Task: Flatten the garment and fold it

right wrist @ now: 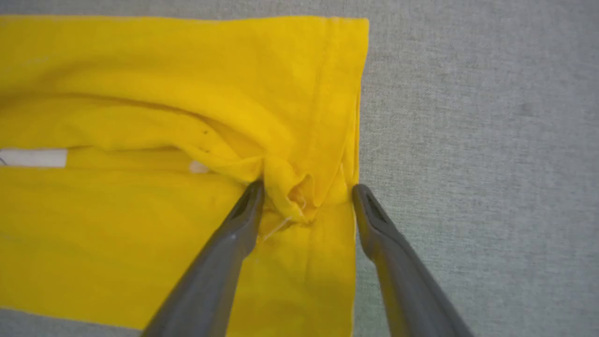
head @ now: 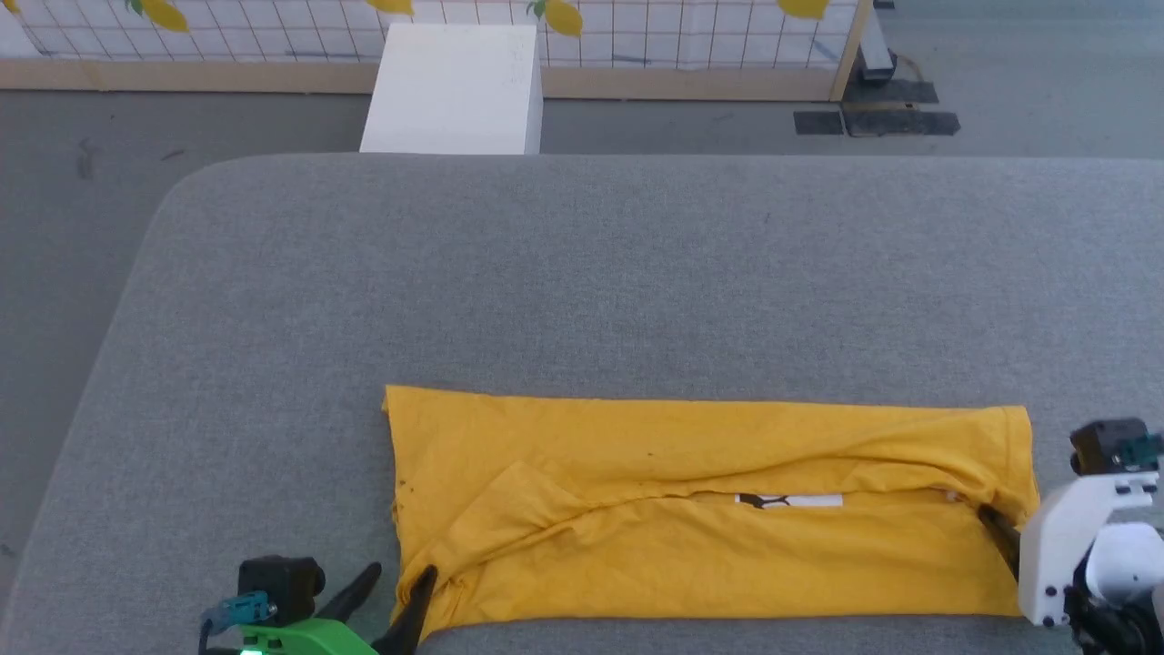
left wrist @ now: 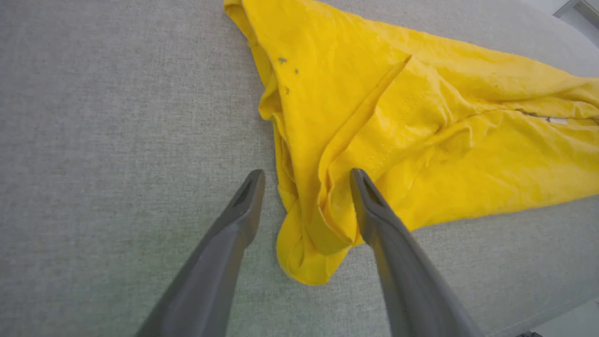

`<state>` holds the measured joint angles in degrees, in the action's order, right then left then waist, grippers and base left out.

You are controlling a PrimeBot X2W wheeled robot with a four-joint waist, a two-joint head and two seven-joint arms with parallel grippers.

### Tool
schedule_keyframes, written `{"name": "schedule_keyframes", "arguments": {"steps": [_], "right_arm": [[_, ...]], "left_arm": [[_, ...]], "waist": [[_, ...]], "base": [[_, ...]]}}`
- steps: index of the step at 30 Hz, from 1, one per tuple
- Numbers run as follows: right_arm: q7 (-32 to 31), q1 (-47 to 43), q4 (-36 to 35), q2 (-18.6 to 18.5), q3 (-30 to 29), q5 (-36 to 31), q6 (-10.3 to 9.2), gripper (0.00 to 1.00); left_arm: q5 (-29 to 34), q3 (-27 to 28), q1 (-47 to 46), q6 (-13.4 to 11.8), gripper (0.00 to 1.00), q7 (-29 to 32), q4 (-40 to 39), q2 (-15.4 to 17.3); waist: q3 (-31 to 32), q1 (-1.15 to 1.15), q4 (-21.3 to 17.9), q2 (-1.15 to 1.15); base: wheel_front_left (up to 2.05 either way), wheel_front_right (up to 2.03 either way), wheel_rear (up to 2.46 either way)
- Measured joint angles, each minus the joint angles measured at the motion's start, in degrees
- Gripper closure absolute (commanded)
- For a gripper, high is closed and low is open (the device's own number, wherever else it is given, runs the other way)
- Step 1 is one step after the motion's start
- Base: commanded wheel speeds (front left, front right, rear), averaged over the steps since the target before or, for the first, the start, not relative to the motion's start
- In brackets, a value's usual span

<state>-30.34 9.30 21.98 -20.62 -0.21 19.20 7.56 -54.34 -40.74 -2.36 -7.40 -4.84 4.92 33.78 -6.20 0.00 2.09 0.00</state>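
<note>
**Asker:** Where are your tools right now?

**Me:** My left tool (left wrist: 306, 172) has its fingers apart, astride the near left corner of the garment (head: 709, 509), clamping nothing. My right tool (right wrist: 308, 185) is spread wide too. Its fingers sit either side of a bunched knot of cloth at the right end and grip none of it.

**Asker:** And the garment itself?

**Me:** It lies on the grey desk (head: 582, 273), close to my edge, as one long yellow band running left to right. The far and near sides look folded in to meet along the middle. A sliver of the white print (head: 787, 500) peeks through the gap there.

**Asker:** So how far along are you?

**Me:** I'd judge the flattening and the lengthwise folds done, so roughly halfway. The band is not yet folded end over end. Both ends are puckered and want smoothing first.

**Asker:** Count it up for me.

**Me:** One garment, one desk, and two tools with two fingers each. I can make out one folded-in sleeve flap (head: 523, 496) at the left. Beyond the desk, one white box (head: 450, 86) stands on the floor.
</note>
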Motion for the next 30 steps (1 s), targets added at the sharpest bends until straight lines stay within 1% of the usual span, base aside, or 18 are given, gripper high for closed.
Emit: {"name": "schedule_keyframes", "arguments": {"steps": [5,10,13,17,18,22,26,30], "right_arm": [[2.4,-6.1,-6.5,2.9,-5.1,-0.1,0.0,0.0],[7.1,-8.9,-12.1,6.9,-9.8,-0.2,0.0,0.0],[10.0,-9.6,-14.3,9.8,-12.5,-0.6,0.0,0.0],[13.1,-9.6,-15.8,13.2,-16.2,-0.9,0.0,0.0],[13.5,-9.5,-15.8,13.9,-17.0,-1.1,0.0,0.0],[13.6,-8.0,-13.8,16.0,-20.2,-1.3,0.0,0.0],[11.0,-4.2,-8.4,17.1,-24.0,-2.4,0.0,0.0],[7.4,-1.0,-2.1,17.5,-26.4,-5.8,0.0,0.0]], "left_arm": [[3.3,1.5,-0.2,-1.9,0.0,-6.4,0.7,-1.8],[7.5,4.7,-2.0,-4.6,0.0,-9.5,1.8,-4.8],[11.7,8.6,-3.2,-5.8,0.0,-9.7,1.3,-7.1],[19.8,15.6,-4.6,-6.0,0.0,-9.9,-0.3,-10.9],[21.5,17.3,-4.7,-5.8,0.0,-9.9,-0.4,-12.1],[26.3,22.5,-4.8,-3.6,0.0,-9.9,0.7,-16.1],[29.8,26.8,-5.2,-0.9,0.0,-9.9,2.6,-19.2],[32.7,29.0,-5.8,1.7,0.0,-9.9,4.6,-21.4]], "waist": [[2.0,0.0,0.3,0.0],[3.1,0.0,0.5,0.0],[3.5,0.0,0.6,0.0],[3.5,0.0,1.0,0.0],[3.5,0.0,1.1,0.0],[3.5,0.0,1.0,0.0],[3.5,0.0,0.5,0.0],[3.7,0.0,0.3,0.0]], "base": [[0.0,0.0,0.0],[0.0,0.0,0.0],[0.0,0.0,0.0],[0.0,0.0,0.0],[0.0,0.0,0.0],[0.0,0.0,0.0],[0.0,0.0,0.0],[0.0,0.0,0.0]]}}
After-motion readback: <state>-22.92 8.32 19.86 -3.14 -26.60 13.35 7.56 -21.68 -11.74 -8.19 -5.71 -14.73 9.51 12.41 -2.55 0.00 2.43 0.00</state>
